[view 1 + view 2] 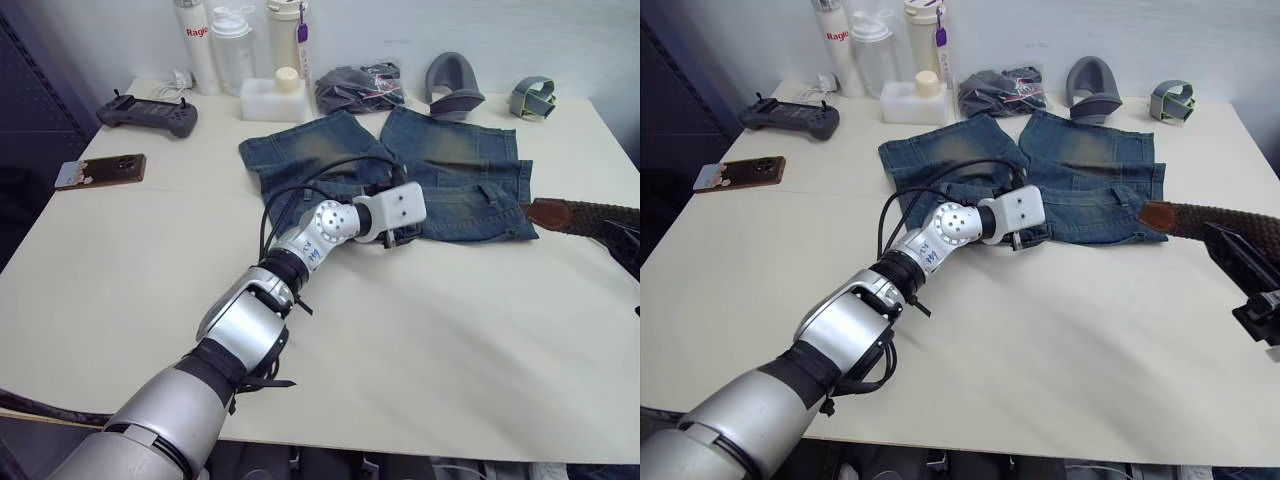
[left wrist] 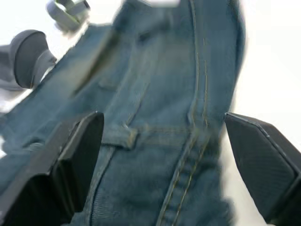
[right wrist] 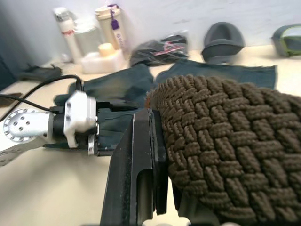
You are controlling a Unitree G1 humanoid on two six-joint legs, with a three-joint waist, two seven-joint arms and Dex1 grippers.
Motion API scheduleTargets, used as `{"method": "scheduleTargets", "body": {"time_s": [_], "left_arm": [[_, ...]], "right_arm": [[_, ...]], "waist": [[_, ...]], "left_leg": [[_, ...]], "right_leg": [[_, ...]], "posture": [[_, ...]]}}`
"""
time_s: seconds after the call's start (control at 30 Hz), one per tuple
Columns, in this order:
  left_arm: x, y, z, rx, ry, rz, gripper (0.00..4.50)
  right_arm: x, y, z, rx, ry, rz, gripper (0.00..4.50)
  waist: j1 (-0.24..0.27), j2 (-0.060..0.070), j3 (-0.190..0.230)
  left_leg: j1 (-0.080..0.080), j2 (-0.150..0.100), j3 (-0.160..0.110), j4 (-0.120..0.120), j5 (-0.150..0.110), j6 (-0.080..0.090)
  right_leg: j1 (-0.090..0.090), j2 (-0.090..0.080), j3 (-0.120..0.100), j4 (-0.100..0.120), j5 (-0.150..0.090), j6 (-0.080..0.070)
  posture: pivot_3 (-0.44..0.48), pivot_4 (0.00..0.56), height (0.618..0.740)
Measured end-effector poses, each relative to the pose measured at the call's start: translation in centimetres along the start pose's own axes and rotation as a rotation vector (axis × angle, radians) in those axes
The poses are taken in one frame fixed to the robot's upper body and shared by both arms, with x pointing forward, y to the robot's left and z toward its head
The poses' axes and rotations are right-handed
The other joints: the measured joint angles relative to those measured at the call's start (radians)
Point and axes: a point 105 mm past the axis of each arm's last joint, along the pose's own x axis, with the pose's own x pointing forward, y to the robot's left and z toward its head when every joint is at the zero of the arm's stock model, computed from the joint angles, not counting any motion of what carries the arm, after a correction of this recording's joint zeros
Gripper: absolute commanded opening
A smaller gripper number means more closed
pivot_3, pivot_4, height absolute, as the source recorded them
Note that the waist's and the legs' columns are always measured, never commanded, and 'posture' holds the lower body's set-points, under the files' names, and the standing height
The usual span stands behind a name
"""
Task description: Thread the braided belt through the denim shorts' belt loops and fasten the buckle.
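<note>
**Desk:** What did you have on the table (image 1: 450,340), largest thing first?

**Caption writer:** One pair of denim shorts (image 1: 440,165) lay flat at the far middle, legs pointing away from you and the waistband along the near edge. Your left pincer (image 1: 400,238) sat right over that waistband with its two black fingers (image 2: 77,150) spread wide, nothing between them but denim.

**Desk:** And the belt?

**Caption writer:** One braided belt (image 1: 1230,222) came in from your right, its long axis running roughly across the table, in line with the waistband. Its tan leather tip (image 1: 1160,216) pointed left and hung just beside the shorts' right corner. Your right pincer (image 1: 1250,275) was clamped on the woven strap a little behind that tip, so the right arm was plainly the nearer one for feeding it.

**Desk:** Loops counted?

**Caption writer:** You could make out one of the belt loops (image 2: 120,136) for certain, between the left fingers in the left wrist view; others could not be told. The buckle I could not place.

**Desk:** So the move turned on what?

**Caption writer:** In my judgement, on the tip lying to the right of the waistband and needing to travel left, along it.
</note>
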Motion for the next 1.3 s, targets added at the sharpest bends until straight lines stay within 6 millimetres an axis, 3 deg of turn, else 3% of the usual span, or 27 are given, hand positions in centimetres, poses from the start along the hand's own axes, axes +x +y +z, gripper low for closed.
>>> {"method": "scheduleTargets", "body": {"time_s": [0.03,0.13,0.33,0.4,0.63,0.9,1.03,1.27,1.3], "left_arm": [[0.1,-0.2,-0.3,0.057,0.022,0.002,4.45],[0.5,-0.4,0.2,0.168,0.028,0.001,3.64],[0.6,-1.0,-0.7,0.134,0.084,-0.039,0.96],[0.3,-0.9,-1.1,0.058,0.091,-0.048,0.39],[-2.1,-1.0,-2.6,-0.119,0.011,-0.163,0.38],[-8.9,-4.6,-3.9,-0.174,-0.167,-0.395,0.38],[-11.0,-4.9,-4.5,-0.183,-0.156,-0.433,0.38],[-11.9,-4.6,-4.8,-0.168,-0.140,-0.463,0.38],[-12.0,-4.6,-4.8,-0.172,-0.141,-0.470,0.88]], "right_arm": [[-0.1,0.0,0.2,-0.014,0.002,-0.017,0.00],[0.0,0.1,0.2,-0.026,0.011,-0.046,0.00],[0.0,0.0,0.3,-0.029,0.005,-0.103,0.00],[0.3,0.0,0.4,-0.025,-0.008,-0.105,0.00],[1.2,-0.4,-0.9,0.022,0.036,-0.103,0.00],[2.1,0.3,-3.9,0.147,0.159,-0.054,0.00],[1.7,-0.5,-5.4,0.213,0.212,-0.086,0.00],[2.0,-0.4,-5.8,0.301,0.223,-0.064,0.00],[2.0,-0.5,-5.9,0.312,0.228,-0.067,0.00]], "waist": [[0.001,0.000,0.000],[0.001,0.000,0.000],[-0.001,0.000,0.000],[-0.004,0.000,-0.001],[-0.024,0.001,-0.003],[-0.030,0.003,-0.005],[-0.029,0.004,-0.005],[-0.033,0.005,-0.006],[-0.033,0.005,-0.006]], "left_leg": [[-0.001,0.000,0.000,0.000,0.000,0.000],[-0.003,0.000,-0.001,0.000,0.001,0.001],[-0.003,0.000,-0.001,0.001,0.001,0.001],[-0.003,0.000,-0.001,0.001,0.001,0.001],[-0.002,0.000,-0.001,0.000,0.002,-0.001],[0.009,0.001,-0.002,-0.002,0.003,-0.002],[0.010,0.000,-0.002,-0.001,0.002,-0.002],[0.010,0.001,-0.002,-0.001,0.002,-0.002],[0.010,0.001,-0.002,-0.001,0.002,-0.002]], "right_leg": [[-0.001,0.000,0.000,0.000,0.000,0.000],[-0.002,0.000,0.000,0.000,0.001,0.002],[-0.002,0.000,0.000,0.000,0.001,0.002],[-0.002,0.000,0.000,0.000,0.001,0.002],[-0.002,0.000,-0.001,0.001,0.001,0.001],[0.010,0.002,-0.001,0.000,-0.002,-0.002],[0.011,0.002,-0.002,0.000,-0.001,-0.002],[0.010,0.002,-0.001,0.001,-0.001,-0.002],[0.010,0.002,-0.001,0.001,-0.001,-0.002]], "posture": [[0.000,0.150,0.648],[0.000,0.150,0.648],[0.000,0.150,0.648],[0.000,0.150,0.648],[0.000,0.150,0.648],[0.000,0.150,0.648],[0.000,0.150,0.648],[0.000,0.150,0.648],[0.000,0.150,0.648]]}}
